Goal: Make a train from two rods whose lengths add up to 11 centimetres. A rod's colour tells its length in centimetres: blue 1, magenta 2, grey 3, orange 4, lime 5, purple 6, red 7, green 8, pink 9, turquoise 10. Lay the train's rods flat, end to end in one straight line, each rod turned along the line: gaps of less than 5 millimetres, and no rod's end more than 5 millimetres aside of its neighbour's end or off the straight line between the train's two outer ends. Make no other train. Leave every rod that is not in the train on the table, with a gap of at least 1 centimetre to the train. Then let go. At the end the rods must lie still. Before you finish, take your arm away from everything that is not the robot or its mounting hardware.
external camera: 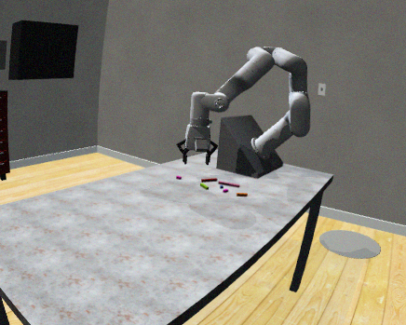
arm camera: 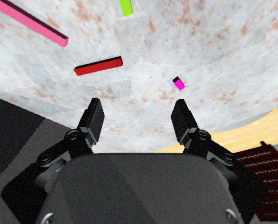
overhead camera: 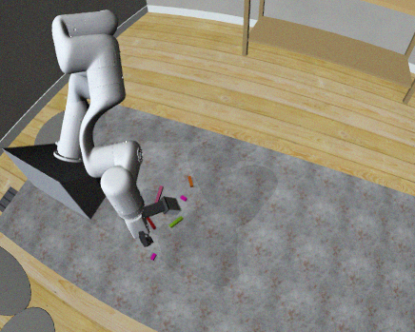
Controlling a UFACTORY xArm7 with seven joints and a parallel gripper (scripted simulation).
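A grey mottled table top (external camera: pixel 126 237) carries a black wedge-shaped base (external camera: pixel 247 155) from which the white jointed arm (external camera: pixel 265 65) reaches over and down. Its black two-fingered gripper (external camera: pixel 196 155) hangs above the table with fingers spread wide, grasping nothing. Below it lie the rods, all apart from one another: a long pink rod (arm camera: pixel 35 24), a red rod (arm camera: pixel 99 66) ahead of the left finger, a lime rod (arm camera: pixel 125 7), an orange rod (external camera: pixel 241 194), and two short magenta rods (arm camera: pixel 178 83) (external camera: pixel 225 190).
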